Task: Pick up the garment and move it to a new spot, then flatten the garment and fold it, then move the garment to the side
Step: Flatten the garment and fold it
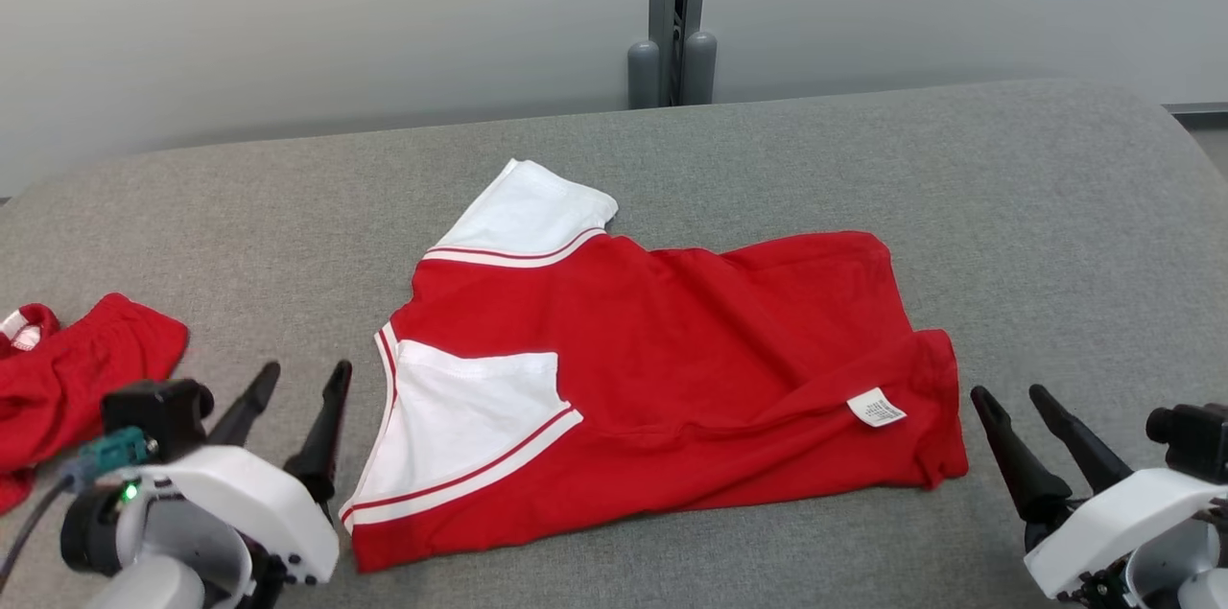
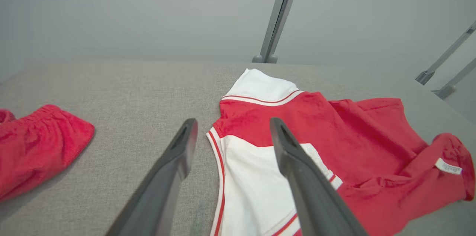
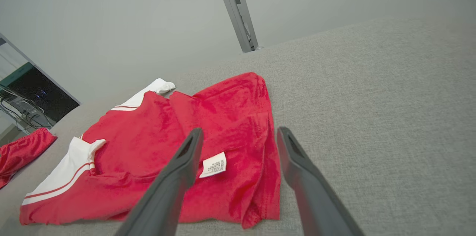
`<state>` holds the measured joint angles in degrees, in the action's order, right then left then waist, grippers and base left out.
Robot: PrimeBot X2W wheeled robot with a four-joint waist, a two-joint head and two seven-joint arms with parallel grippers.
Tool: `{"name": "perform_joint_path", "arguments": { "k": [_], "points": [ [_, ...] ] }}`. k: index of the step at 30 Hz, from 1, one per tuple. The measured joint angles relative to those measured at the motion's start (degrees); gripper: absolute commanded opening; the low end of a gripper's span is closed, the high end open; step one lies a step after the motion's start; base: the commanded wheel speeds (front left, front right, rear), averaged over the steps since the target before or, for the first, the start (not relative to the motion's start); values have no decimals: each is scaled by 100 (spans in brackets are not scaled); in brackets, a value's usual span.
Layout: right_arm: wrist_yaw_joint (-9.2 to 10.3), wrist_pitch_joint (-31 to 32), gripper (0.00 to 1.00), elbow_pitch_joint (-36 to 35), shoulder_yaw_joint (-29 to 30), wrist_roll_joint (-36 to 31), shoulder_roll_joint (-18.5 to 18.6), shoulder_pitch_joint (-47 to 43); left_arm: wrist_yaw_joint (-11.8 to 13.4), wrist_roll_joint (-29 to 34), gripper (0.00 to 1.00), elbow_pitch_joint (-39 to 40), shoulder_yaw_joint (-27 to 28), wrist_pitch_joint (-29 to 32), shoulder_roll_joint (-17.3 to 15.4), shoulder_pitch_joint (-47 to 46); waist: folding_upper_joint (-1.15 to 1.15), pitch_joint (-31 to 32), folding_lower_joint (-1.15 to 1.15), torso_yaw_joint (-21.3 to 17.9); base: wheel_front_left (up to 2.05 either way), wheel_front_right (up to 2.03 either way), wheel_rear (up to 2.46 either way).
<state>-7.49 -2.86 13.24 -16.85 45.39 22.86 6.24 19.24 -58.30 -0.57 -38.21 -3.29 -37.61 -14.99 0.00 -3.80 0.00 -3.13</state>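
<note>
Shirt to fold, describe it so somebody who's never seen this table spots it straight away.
On the grey table, look at the middle. The shirt lies there, red and spread out. Unlike the bunched red cloth at the left edge, it has white sleeves with red stripes and a small white label.

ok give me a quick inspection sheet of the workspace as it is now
surface: grey fabric-covered table, no spills or marks seen
job's things: red and white shirt lying mid-table, rumpled and partly folded over, white label showing near its right end
clutter: second red garment bunched at the table's left edge, apart from the shirt
grippers: left gripper open and empty, just left of the shirt; right gripper open and empty, just right of it
cables: dark cable running from the left wrist
surroundings: pale wall behind the table, grey post at its middle
</note>
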Motion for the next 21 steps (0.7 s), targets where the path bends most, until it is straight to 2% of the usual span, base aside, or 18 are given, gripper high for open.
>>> {"name": "perform_joint_path", "arguments": {
  "k": [5,10,21],
  "points": [
    [0,314,100,21,336,-376,-342,-251,144,-8,100,-192,-148,-171,196,408,0,-5,0,36,0,0,0],
    [0,625,100,54,533,-637,-554,-303,142,26,100,-534,-364,-92,316,506,0,-18,0,57,0,0,0],
    [0,1224,100,320,645,-878,-743,-82,-137,-85,100,-1104,-750,584,434,399,0,-112,0,50,0,0,0]
  ]
}}
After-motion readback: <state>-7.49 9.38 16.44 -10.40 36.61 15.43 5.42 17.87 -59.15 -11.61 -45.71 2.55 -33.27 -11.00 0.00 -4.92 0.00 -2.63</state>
